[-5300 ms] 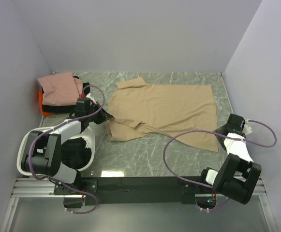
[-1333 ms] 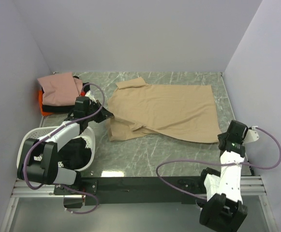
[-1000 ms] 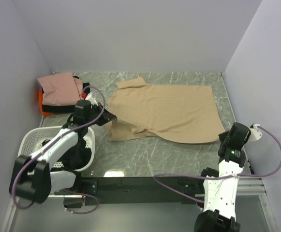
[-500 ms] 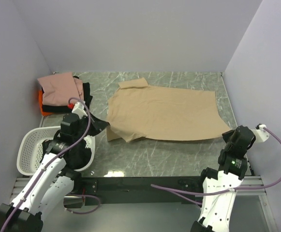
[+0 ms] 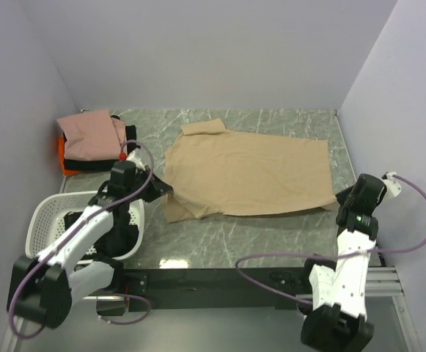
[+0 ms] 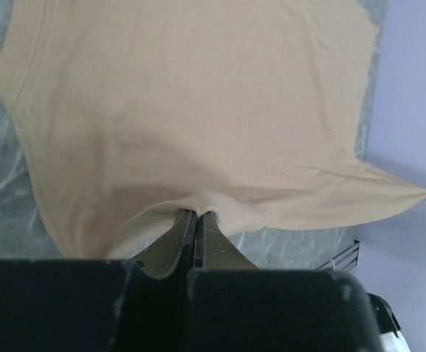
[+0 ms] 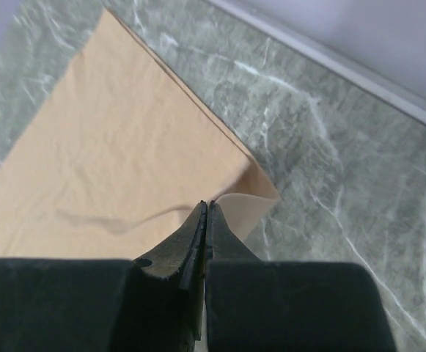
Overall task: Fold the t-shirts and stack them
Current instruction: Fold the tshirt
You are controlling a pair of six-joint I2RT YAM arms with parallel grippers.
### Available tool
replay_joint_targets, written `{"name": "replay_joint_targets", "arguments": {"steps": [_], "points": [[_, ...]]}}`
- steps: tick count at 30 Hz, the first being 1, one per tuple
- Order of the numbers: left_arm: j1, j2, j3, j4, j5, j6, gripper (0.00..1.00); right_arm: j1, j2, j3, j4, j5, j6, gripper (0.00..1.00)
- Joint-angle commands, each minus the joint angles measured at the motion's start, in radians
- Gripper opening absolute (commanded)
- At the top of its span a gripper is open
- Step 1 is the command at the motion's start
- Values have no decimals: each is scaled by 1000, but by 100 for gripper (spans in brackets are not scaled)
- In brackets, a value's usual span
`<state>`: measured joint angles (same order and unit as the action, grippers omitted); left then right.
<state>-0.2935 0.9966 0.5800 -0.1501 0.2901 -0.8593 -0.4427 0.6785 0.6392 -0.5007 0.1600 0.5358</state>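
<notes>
The tan-beige t-shirt [image 5: 245, 174] lies spread on the marble table, its near edge lifted at both ends. My left gripper [image 5: 166, 188] is shut on a pinch of cloth at the shirt's near left side; in the left wrist view the jaws [image 6: 196, 214] meet on a raised fold of the tan shirt [image 6: 198, 110]. My right gripper [image 5: 338, 199] is shut on the shirt's near right corner; in the right wrist view the gripper [image 7: 206, 205] pinches the curled corner of the tan shirt [image 7: 125, 161]. Other t-shirts lie folded in a pile at the back left: pink [image 5: 88, 136] on top, black [image 5: 128, 136] and orange [image 5: 66, 165] below.
A white perforated basket [image 5: 48, 207] stands at the near left, under my left arm. Lavender walls close in the table on the left, back and right. A black rail [image 5: 220, 279] runs along the near edge.
My right gripper closed on the shirt, and both arms lifted it. The crumpled fold at the near left has been pulled out and the near edge now runs straighter.
</notes>
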Motion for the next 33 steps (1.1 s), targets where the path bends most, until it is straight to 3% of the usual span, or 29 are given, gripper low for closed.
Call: {"name": "replay_joint_targets", "arguments": {"steps": [1,5,12,25,33], "points": [[-1,135,130,133,1,32,1,2,102,7,143,-43,-31,0],[-1,299,240,142,3,74,1,4,251,42,191,-77,-43,0],[-1,517,409,142,11,121,1,22,372,71,255,-90,-17,0],[-1,743,690,44,3,198,0,98,503,143,281,10,-2,0],[-3,794,699,35,-40,190,1,162,616,181,291,82,3,0]]}}
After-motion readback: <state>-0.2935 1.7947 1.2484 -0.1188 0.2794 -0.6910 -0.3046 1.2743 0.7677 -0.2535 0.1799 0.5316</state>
